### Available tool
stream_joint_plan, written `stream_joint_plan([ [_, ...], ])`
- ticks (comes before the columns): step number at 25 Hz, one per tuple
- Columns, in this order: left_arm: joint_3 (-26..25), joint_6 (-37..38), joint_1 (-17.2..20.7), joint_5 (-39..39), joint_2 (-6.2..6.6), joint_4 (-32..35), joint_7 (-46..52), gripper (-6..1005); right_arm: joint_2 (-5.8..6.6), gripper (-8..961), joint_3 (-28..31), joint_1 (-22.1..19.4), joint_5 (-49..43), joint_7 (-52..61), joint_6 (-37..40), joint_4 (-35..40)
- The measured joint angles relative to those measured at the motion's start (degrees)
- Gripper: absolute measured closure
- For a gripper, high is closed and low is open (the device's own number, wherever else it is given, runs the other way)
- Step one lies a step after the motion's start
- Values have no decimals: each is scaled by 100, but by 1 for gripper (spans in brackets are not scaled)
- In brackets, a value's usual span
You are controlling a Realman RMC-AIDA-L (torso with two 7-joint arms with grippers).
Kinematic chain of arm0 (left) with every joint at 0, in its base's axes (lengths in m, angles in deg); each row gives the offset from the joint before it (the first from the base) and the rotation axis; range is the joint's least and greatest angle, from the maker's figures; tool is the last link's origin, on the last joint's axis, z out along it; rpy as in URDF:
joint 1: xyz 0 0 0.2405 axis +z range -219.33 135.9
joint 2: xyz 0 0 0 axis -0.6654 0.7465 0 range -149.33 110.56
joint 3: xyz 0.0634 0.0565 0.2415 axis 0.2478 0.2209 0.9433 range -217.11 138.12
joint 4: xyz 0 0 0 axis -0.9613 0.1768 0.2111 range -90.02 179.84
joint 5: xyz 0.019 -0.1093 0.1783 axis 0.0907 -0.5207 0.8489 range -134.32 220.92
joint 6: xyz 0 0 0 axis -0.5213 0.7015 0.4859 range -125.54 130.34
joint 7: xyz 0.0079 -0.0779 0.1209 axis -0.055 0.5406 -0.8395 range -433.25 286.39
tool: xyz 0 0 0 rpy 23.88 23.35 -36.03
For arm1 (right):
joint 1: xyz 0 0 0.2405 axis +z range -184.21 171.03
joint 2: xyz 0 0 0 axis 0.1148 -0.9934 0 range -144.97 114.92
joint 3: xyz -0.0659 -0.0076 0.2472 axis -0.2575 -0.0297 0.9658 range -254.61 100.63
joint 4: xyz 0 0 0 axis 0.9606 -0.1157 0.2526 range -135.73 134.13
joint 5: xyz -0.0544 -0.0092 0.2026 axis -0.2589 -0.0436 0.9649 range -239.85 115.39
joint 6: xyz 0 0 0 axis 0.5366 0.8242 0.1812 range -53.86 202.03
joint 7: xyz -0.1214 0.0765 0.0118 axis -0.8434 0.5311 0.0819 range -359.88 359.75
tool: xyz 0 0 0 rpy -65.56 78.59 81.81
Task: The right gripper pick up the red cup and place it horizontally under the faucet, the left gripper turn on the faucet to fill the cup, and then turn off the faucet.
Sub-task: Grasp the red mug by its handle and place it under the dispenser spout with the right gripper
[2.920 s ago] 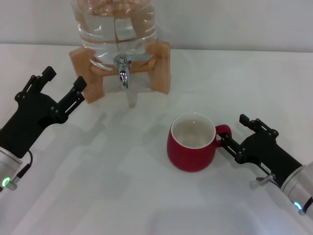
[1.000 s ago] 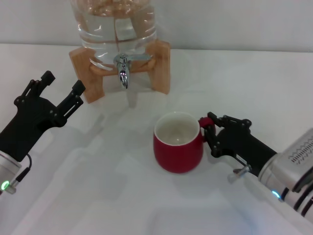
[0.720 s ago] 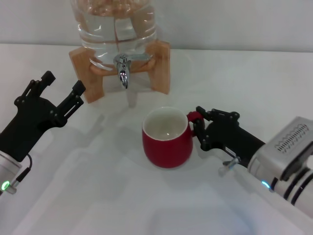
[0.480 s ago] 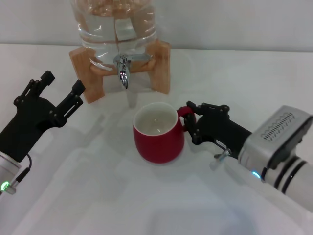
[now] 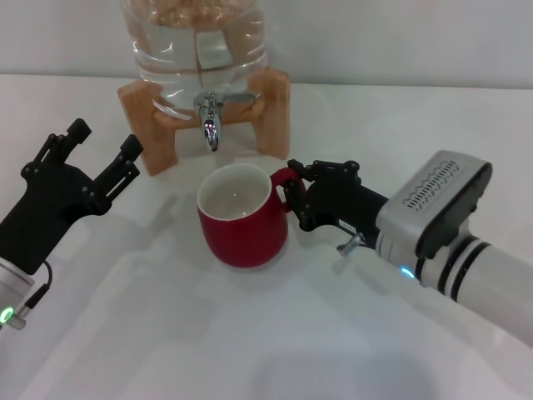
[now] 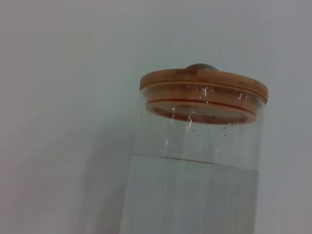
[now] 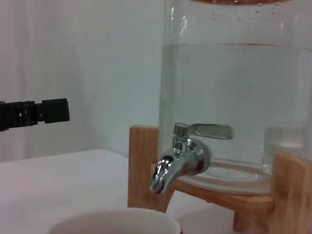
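Note:
The red cup (image 5: 241, 218) is held upright just above the white table, just in front of and below the faucet (image 5: 210, 118). My right gripper (image 5: 293, 197) is shut on the cup's red handle from the right. The faucet is on the clear water jug (image 5: 196, 50) in its wooden stand (image 5: 275, 112); its lever points right. My left gripper (image 5: 98, 154) is open, at the left of the stand and apart from the faucet. The right wrist view shows the faucet (image 7: 181, 158) above the cup's white rim (image 7: 114, 220). The left wrist view shows the jug's wooden lid (image 6: 204, 84).
The white table (image 5: 250, 333) spreads wide in front of the cup and to the right. A pale wall stands behind the jug. One finger of my left gripper (image 7: 34, 113) shows far off in the right wrist view.
My right gripper closed on the cup's handle and lifted the cup and carried it left and back, from the right middle of the table to just under the faucet. The left arm has hardly moved.

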Motion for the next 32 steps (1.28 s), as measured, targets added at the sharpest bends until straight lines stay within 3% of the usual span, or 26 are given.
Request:
stream_joint_plan([
  [32, -19, -206, 244, -96, -9, -89, 0, 142, -1, 797, 204, 551, 1, 7, -928, -137],
])
